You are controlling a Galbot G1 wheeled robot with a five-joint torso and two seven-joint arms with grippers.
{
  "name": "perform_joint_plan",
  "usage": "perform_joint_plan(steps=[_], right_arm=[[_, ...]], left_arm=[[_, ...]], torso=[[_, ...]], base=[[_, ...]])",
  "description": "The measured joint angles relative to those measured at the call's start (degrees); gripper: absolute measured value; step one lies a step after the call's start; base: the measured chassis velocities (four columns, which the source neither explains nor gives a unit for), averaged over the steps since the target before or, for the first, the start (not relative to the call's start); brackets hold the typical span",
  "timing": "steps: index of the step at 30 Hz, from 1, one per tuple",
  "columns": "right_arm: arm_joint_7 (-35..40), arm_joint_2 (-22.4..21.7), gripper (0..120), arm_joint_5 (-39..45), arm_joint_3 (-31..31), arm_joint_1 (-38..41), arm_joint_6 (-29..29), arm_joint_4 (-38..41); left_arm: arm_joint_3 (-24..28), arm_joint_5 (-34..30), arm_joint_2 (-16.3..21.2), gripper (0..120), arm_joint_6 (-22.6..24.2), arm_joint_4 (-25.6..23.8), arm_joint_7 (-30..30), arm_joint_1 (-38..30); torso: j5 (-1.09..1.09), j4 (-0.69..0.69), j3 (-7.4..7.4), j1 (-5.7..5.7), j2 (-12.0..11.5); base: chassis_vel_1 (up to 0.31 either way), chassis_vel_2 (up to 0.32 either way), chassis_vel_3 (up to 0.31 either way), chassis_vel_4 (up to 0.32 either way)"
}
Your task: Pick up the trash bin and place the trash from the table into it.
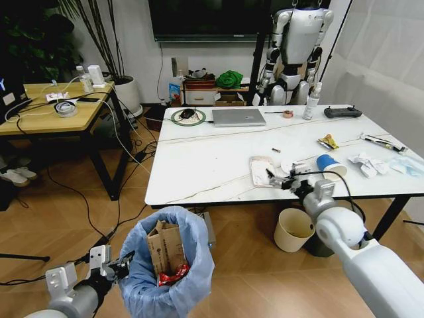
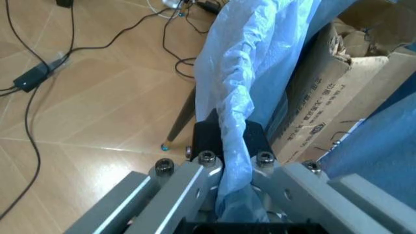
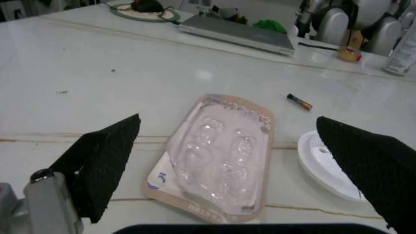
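Progress: I judge the task partly done. At my 7 o'clock in the head view, my left gripper (image 1: 114, 264) holds up the small trash bin lined with crinkly light-blue plastic bag (image 1: 169, 265); the left wrist view shows the fingers (image 2: 204, 141) clamped together on the twisted bag rim. The bin hangs above the wooden floor (image 1: 59, 218), just in front of the near edge of the large white marble-look table (image 1: 212, 165). Already inside it: torn brown cardboard (image 1: 163, 246) standing on end and a crumpled red wrapper (image 1: 173, 275) below it.

Left to clear, moving right across the tabletop: a flat clear-plastic blister pack on beige card (image 3: 217, 158) at about 1 o'clock, a white round lid (image 3: 325, 165) beside it, a blue paper cup (image 1: 328, 163), a yellow snack wrapper (image 1: 328, 141), and crumpled white tissues (image 1: 368, 164) near the far right edge.

My right gripper (image 1: 281, 180) hovers low over the blister pack, black pads (image 3: 104, 163) wide apart on either side of it, not touching it yet.

The blister pack lies flat, glossy, thin; I judge it awkward to pinch off the surface.
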Motion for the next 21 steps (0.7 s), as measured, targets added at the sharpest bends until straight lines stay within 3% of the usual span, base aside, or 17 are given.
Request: perform_joint_plan(steps=[8,11,21], right_arm=[[-0.37,1.62,100,-8.33,-6.80,3.73,1.12,-6.32],[-0.95,2.62,100,-12.06,-7.04,4.67,2.43,-10.38],[-2.37,3.10,100,-11.76,-6.09,7.29,2.87,-13.46]], left_arm=[[-0.93,0.03,-0.16,0,0.00,0.32,0.00,0.16],[-1.39,-0.07,-0.33,0,0.00,0.31,-0.02,0.20],[-1.09,0.04,-0.88,0,-0.01,0.82,-0.08,-0.14]], torso=[[0.01,0.01,0.00,0.00,0.00],[0.01,0.00,0.00,0.00,0.00],[0.00,0.00,0.00,0.00,0.00]], base=[[0.000,0.000,0.000,0.000],[0.000,0.000,0.000,0.000],[0.000,0.000,0.000,0.000]])
